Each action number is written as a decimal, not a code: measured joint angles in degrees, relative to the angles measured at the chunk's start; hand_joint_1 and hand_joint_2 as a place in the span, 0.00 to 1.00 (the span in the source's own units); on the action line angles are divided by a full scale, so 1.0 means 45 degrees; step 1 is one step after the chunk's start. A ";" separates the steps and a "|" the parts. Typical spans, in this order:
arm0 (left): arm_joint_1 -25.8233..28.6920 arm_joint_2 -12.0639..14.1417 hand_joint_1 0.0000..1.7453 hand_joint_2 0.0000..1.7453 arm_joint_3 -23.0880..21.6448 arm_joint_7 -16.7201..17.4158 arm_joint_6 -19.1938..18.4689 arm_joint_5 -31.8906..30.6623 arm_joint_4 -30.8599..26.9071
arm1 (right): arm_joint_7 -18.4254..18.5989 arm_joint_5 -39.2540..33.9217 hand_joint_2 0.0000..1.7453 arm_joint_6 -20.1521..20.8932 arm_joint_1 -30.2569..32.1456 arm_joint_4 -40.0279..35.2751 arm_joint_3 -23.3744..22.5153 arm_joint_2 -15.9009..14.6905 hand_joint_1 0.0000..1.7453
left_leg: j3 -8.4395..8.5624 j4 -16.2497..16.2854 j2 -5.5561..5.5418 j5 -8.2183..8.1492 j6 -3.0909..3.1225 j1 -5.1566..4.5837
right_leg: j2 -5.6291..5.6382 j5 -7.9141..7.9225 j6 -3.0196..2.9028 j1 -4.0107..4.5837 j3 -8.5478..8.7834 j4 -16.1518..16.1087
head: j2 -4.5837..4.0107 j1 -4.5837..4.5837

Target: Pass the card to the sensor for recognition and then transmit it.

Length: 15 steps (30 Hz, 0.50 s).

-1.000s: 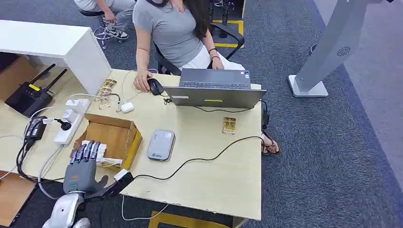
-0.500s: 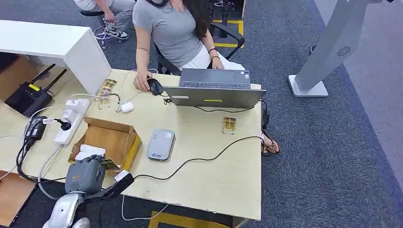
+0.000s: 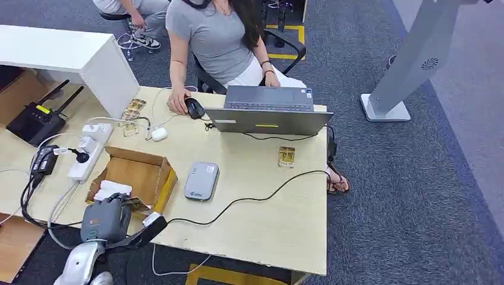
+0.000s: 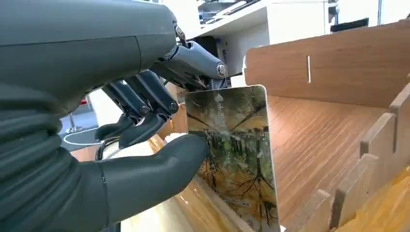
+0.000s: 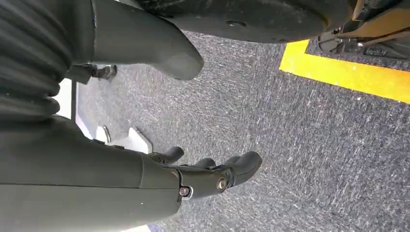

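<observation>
At the near-left end of the table point(image 3: 279, 231), the left hand point(image 3: 106, 218) sits at the near edge of the open cardboard box point(image 3: 139, 172), its thumb and fingers point(image 4: 145, 99) pinching 1 card point(image 4: 232, 154) printed with a tree scene; the card stands upright just inside the box's near wall. To the right of the box lies the grey sensor point(image 3: 201, 180), apart from it, with a black cable point(image 3: 249, 199) running across the table just past it. Further right of the box again, a second card point(image 3: 286, 157) lies flat near the laptop point(image 3: 267, 113), where a person point(image 3: 217, 41) sits. The right hand point(image 5: 212, 176) hangs over carpet, fingers loosely spread and holding nothing. The pinch looks shallow (thumb near 1 edge only), so the card could pivot or slip as it is lifted, or catch on the box wall; the cable could snag the arm on its way to the sensor. In the head view the hand hides most of the card, and whether more cards remain in the box is hard to tell.
</observation>
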 joint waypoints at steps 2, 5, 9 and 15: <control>-0.0245 0.0000 1.00 1.00 0.0000 -0.0082 0.0126 -0.0082 0.0029 | -0.0014 0.0082 1.00 0.0034 -0.0003 0.0005 0.0000 0.0000 0.00 | 0.0000 0.0000 -0.0008 0.0001 0.0000 0.0000 | -0.0007 0.0000 0.0000 0.0000 -0.0001 0.0000 | 0.0000 0.0000; -0.0996 0.0024 1.00 1.00 0.0000 -0.0160 0.0470 -0.0262 0.0213 | -0.0034 0.0292 1.00 0.0122 -0.0035 0.0000 0.0005 -0.0010 0.00 | -0.0002 0.0002 -0.0022 0.0019 0.0005 0.0000 | -0.0026 0.0003 -0.0001 0.0000 0.0000 0.0000 | 0.0000 -0.0005; -0.2870 0.0165 1.00 1.00 -0.0005 -0.0150 0.0757 -0.0776 0.1018 | -0.0068 0.0640 1.00 0.0262 -0.0084 0.0000 0.0073 -0.0039 0.00 | -0.0005 0.0004 -0.0053 0.0049 -0.0003 0.0003 | -0.0053 0.0023 -0.0015 0.0002 -0.0001 0.0000 | 0.0000 -0.0005; -0.6392 0.0204 1.00 1.00 -0.0277 0.0155 0.1059 -0.1696 0.2745 | -0.0048 0.1000 1.00 0.0403 -0.0200 0.0000 0.0272 -0.0068 0.00 | -0.0020 0.0006 -0.0053 0.0092 -0.0008 0.0006 | -0.0052 0.0067 -0.0020 0.0005 -0.0014 0.0001 | 0.0000 -0.0005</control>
